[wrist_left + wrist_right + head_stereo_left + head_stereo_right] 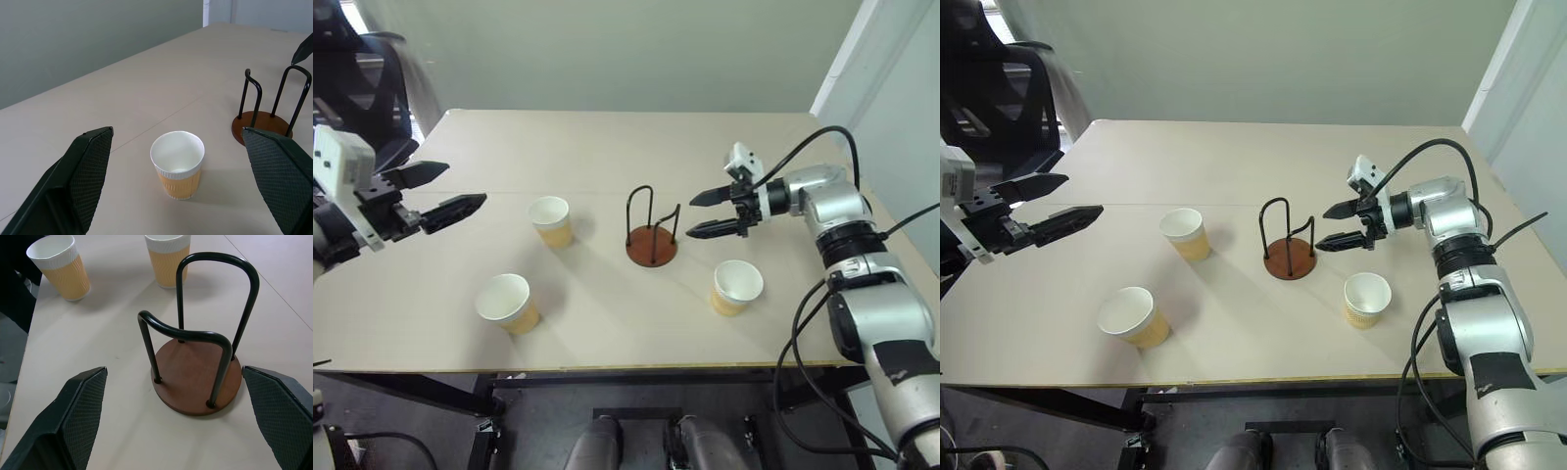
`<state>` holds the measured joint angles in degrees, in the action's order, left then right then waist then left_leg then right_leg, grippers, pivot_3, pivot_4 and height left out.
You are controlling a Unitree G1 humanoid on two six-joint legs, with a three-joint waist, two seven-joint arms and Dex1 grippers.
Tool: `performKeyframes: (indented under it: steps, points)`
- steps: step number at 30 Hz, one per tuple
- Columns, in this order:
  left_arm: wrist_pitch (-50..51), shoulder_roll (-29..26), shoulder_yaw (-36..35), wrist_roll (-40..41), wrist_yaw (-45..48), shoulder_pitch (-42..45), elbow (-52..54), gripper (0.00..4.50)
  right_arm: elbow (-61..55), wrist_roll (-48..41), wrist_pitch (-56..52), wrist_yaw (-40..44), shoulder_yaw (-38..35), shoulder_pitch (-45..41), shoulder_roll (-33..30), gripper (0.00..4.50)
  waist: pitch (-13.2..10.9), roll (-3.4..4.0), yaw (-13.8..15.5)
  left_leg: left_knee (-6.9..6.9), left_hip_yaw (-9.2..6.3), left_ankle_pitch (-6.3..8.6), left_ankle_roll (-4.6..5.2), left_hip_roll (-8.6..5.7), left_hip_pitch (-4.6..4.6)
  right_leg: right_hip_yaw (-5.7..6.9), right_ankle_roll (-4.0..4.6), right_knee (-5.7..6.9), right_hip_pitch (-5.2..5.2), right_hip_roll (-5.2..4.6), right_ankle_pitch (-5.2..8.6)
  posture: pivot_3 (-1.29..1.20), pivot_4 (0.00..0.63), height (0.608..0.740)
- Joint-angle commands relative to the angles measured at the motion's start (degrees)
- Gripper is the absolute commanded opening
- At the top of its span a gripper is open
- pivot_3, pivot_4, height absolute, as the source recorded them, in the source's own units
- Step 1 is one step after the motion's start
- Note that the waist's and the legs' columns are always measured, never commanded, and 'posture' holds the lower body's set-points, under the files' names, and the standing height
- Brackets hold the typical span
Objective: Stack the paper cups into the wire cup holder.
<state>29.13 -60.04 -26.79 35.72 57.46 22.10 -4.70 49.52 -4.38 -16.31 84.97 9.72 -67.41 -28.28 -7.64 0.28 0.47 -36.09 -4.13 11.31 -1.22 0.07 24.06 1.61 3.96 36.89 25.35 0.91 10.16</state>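
1. I see the wire cup holder empty at mid-frame; its base is partly cut off behind a finger in the left wrist view.
2. Three paper cups stand apart around it; I read no writing.
3. Left gripper, far left, is spread and empty; right gripper, spread, is just right of the holder.

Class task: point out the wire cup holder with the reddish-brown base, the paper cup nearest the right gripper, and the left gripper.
Reddish-brown disc wire cup holder (651, 246), left eye view, on its base.
White-rimmed tan paper cup (737, 286), left eye view, on its opening.
Black two-fingered left gripper (438, 192), left eye view, between fingertips.
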Motion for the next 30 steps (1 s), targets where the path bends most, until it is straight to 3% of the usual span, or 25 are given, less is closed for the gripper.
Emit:
performKeyframes:
  steps: [1, 16, 22, 30]
  points:
    - [-1.27, -1.46, -1.63, -0.65, 0.48, 1.40, -0.78, 4.48, -4.08, -1.47, -0.93, 0.02, -1.23, 0.44, -0.20, 4.50, 0.00, 0.00, -0.02, 0.00, 0.00, 0.00, 0.00, 0.00, 0.00, 0.00, 0.00, 0.00, 0.00, 0.00, 0.00, 0.00, 0.150, 0.740]
    - [-2.40, -1.14, 1.37, -2.55, 2.04, 5.83, -2.47, 4.48, -9.74, -0.79, -5.03, 0.84, 0.20, 4.59, -3.40, 4.50, 0.00, 0.00, 0.05, 0.00, 0.01, 0.00, 0.01, -0.01, 0.02, 0.00, -0.01, -0.01, 0.00, 0.00, 0.00, 0.00, 0.150, 0.740]
    - [-3.53, 0.33, 3.40, -3.00, 2.87, 8.10, -3.67, 4.48, -19.55, -2.90, -12.11, 4.72, 1.43, 8.46, -5.75, 4.50, 0.00, -0.01, 0.04, 0.00, 0.02, -0.01, 0.02, -0.01, 0.02, 0.00, -0.04, -0.01, 0.00, 0.00, 0.01, 0.00, 0.150, 0.740]
    - [-4.02, 1.98, 3.64, -3.53, 2.30, 7.33, -2.65, 4.48, -22.70, -2.96, -14.32, -1.41, 1.74, 9.31, -1.26, 4.50, 0.01, -0.02, -0.52, -0.01, 0.03, -0.13, 0.13, 0.00, 0.00, 0.00, -0.08, 0.00, 0.00, 0.01, 0.02, 0.00, 0.150, 0.740]
